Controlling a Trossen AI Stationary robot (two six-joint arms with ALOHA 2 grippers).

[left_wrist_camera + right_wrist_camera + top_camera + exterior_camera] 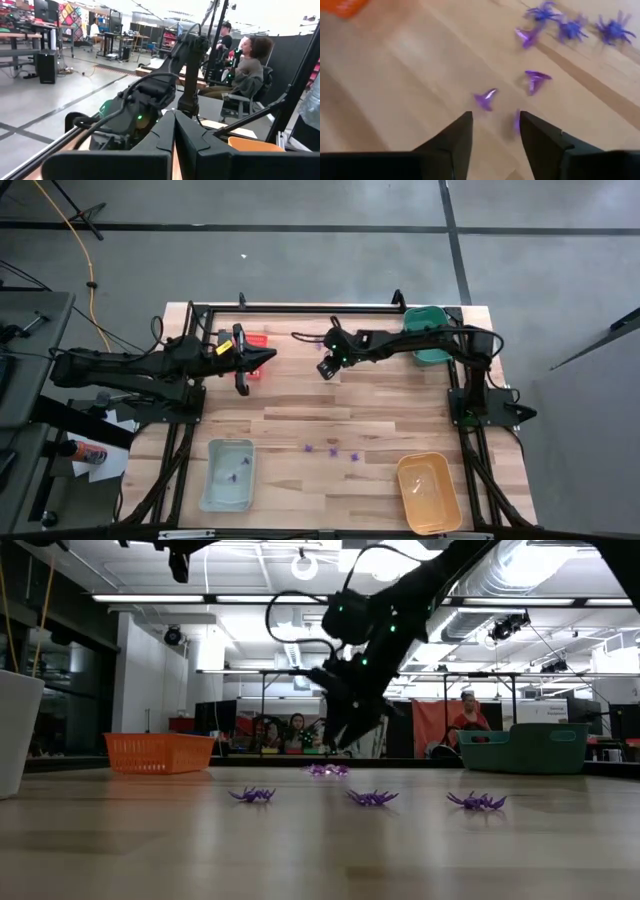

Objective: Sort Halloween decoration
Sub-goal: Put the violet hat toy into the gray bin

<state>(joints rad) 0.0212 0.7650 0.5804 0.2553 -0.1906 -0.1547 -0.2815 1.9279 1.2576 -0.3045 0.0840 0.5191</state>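
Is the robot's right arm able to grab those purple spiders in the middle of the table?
Probably yes. The right end effector hangs open above small purple pieces, and nothing stands between it and the purple spiders. The left end effector waits shut by the red tray, out of the way.

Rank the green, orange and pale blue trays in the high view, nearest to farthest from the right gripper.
From the right gripper, at the table's middle rear:
1. Green tray, rear right corner.
2. Pale blue tray, front left, and orange tray, front right: too close to call.
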